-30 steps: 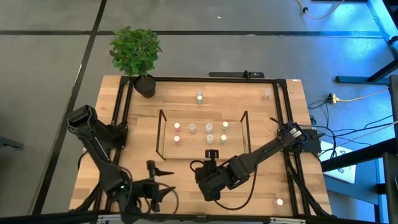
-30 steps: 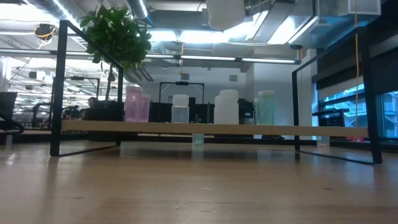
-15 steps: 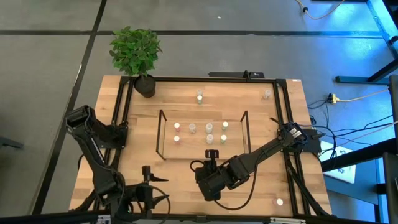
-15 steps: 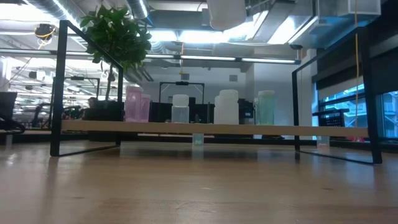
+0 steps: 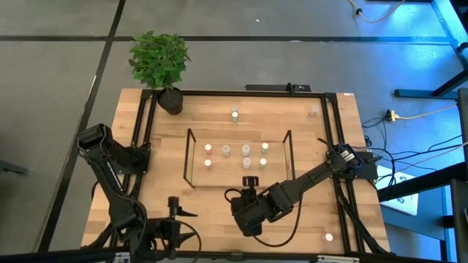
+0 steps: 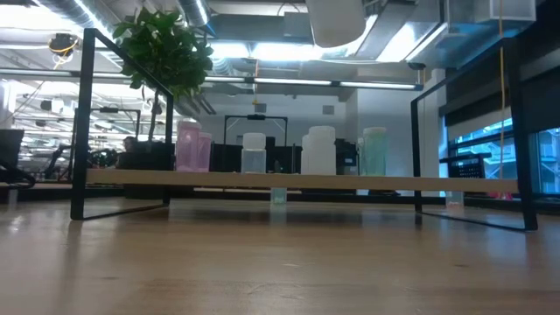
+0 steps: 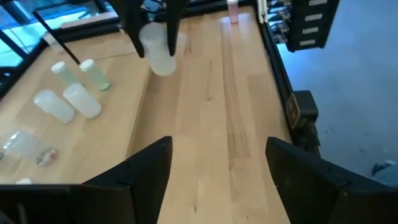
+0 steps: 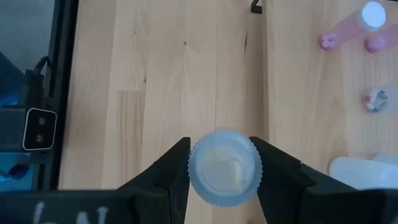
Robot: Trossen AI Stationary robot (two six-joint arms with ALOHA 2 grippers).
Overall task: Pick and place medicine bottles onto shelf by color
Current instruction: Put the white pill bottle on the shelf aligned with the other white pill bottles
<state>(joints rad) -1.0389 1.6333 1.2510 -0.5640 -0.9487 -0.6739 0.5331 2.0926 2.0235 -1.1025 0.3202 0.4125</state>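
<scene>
The shelf [image 5: 238,157], black rods around a light wooden board, stands mid-table with several medicine bottles [image 5: 246,150] upright on it; the low view shows pink, clear, white and green ones [image 6: 319,149]. My right gripper [image 5: 250,180] hangs above the table just before the shelf's near side, shut on a pale clear bottle with a whitish ribbed cap [image 8: 222,167]. The low view shows only this bottle's bottom [image 6: 337,22]. My left gripper [image 5: 183,207] waits open near the front left, with only bare table between its fingers [image 7: 217,155]. My right gripper pinches the bottle's top between its two fingers, one on each side of the ribbed cap [image 8: 196,165]. The fingers come steeply from above. The bottle's body [image 7: 160,56] hangs below them, slightly tilted and clear of the table.
A potted plant [image 5: 161,62] stands at the far left corner. Loose bottles stand behind the shelf [image 5: 235,112], at the far right [image 5: 314,110] and near the front right corner [image 5: 328,237]. A black frame [image 5: 336,139] borders the table.
My left gripper has swung a little toward the table's near left corner and turned, its fingers staying open. My right gripper keeps its hold on the bottle.
</scene>
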